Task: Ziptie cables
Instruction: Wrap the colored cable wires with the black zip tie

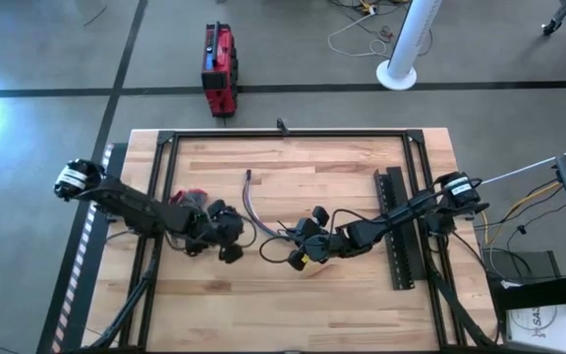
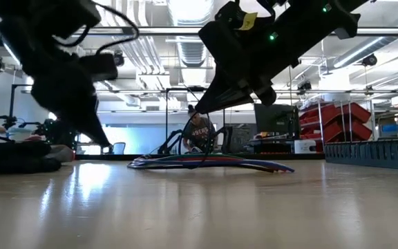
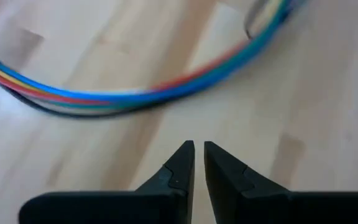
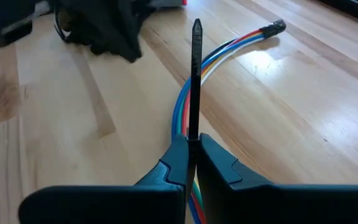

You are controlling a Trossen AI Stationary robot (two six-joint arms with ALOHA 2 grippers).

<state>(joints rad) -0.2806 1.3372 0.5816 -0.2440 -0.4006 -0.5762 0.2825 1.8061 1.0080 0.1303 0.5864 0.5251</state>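
Pinching the ziptie (image 4: 195,81) upright, your right gripper (image 4: 191,155) hovers over the cables (image 4: 219,59), which run lengthwise ahead of its fingertips; the left gripper (image 3: 198,163), nearly closed and empty, waits beside them.

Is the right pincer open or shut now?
Shut: the right pincer grips the ziptie between its fingers, above the cables.

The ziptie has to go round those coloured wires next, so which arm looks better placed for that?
Probably the right. Its right gripper is shut on the ziptie, directly over the cables. The left gripper holds nothing, nearly closed, just beside them.
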